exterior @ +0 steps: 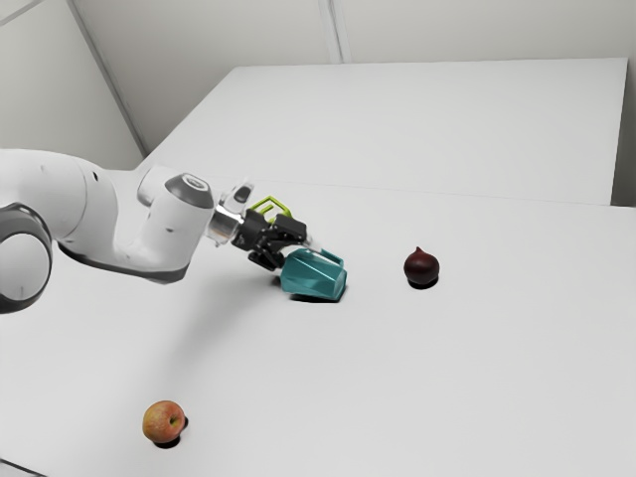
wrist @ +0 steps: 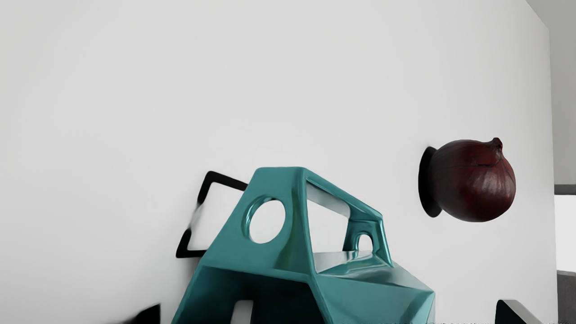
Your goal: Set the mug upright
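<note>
The black two-finger claw (exterior: 293, 254) stood well open, holding nothing, one fingertip at the mouth of the faceted teal mug (exterior: 311, 277) (lying sideways on the white bench (exterior: 447, 388)).

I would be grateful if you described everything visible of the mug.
The teal mug lies on its side on the table, glossy and faceted, perhaps glazed ceramic. Its angular handle, pierced by round holes, is on the upper side. Its mouth faces the gripper, whose open fingers do not clamp it.
</note>
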Robot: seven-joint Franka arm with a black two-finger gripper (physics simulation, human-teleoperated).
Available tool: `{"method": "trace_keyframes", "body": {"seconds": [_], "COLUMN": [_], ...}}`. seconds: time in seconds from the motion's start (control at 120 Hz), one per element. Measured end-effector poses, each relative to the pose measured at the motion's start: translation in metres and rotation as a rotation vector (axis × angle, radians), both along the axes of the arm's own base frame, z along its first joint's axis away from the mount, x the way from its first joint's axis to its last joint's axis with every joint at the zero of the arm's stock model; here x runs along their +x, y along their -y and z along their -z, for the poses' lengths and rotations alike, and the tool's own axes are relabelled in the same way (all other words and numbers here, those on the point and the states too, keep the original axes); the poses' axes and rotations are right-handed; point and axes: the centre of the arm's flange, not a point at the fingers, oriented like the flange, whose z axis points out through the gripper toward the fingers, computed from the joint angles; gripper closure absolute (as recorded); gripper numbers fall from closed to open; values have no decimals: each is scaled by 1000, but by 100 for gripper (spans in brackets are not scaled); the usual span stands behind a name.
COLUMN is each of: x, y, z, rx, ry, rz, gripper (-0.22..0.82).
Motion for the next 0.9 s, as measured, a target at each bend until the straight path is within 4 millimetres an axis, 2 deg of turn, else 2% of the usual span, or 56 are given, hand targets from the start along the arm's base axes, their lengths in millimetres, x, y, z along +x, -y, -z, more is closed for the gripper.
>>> {"method": "trace_keyframes", "body": {"seconds": [0.092, 0.333, 0.392, 0.575, 0.633, 0.9], "x": [-1, -1, -1, 0, 0, -4], "y": [2, 6, 6, 9, 11, 21], "z": [3, 3, 2, -5, -9, -45], "rx": [-13, -18, -16, -7, -5, 5], "ry": [10, 45, 53, 80, 89, 156], "rz": [13, 47, 54, 73, 80, 112], "gripper": [10, 47, 54, 66, 67, 77]}}
